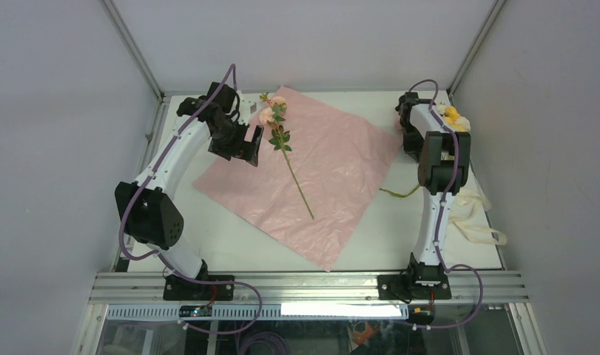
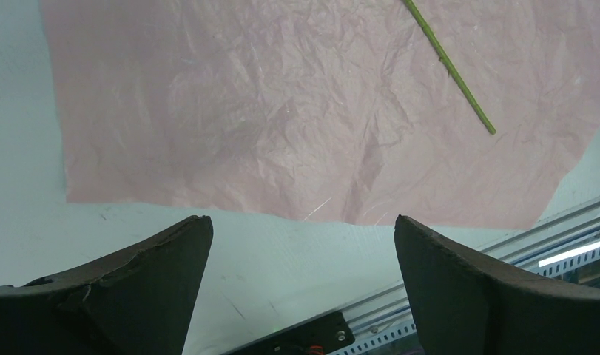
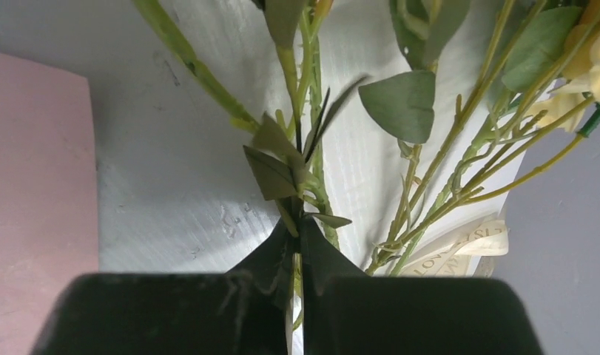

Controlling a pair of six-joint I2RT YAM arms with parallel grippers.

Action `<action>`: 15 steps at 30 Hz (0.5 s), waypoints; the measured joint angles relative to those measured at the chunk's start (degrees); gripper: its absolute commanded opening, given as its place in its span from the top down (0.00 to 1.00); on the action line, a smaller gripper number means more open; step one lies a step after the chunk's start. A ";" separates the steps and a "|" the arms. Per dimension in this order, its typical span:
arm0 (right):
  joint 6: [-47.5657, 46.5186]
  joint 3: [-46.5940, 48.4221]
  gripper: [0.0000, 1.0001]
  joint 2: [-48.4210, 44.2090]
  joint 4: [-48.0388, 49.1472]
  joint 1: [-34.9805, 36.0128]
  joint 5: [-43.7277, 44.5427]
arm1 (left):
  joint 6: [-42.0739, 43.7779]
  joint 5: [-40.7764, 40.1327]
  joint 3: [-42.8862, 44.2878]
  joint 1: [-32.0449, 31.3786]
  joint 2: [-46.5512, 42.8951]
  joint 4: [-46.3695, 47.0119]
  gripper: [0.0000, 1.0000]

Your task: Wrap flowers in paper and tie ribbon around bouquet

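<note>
Your right gripper (image 3: 297, 240) pinches thin stem of flowers (image 3: 278, 159), jaws closed on it. Your left gripper (image 2: 304, 222) hangs wide open above edge of pink paper (image 2: 282, 111).

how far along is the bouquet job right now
Done: the paper lies spread flat, pink face up, with one pink-bloomed stem laid on it.

In hand: the right gripper is shut on a thin stem among the remaining flowers at the far right corner. The left gripper is open and empty by the paper's edge.

Left: moving the other stems over, wrapping, and tying the ribbon, which lies loose beside the right arm.
</note>
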 measured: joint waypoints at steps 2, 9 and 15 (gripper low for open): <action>-0.37 0.00 1.00 -0.07 0.15 -0.02 0.42 | 0.02 0.00 0.00 0.00 0.00 -0.02 0.01; -1.99 1.42 1.00 -5.22 -0.50 -0.02 1.01 | 0.09 -0.02 1.20 0.00 0.00 -0.31 0.01; -1.81 7.61 1.00 -20.02 -0.90 -0.04 0.02 | 0.13 0.02 1.95 0.13 -0.02 -0.31 0.01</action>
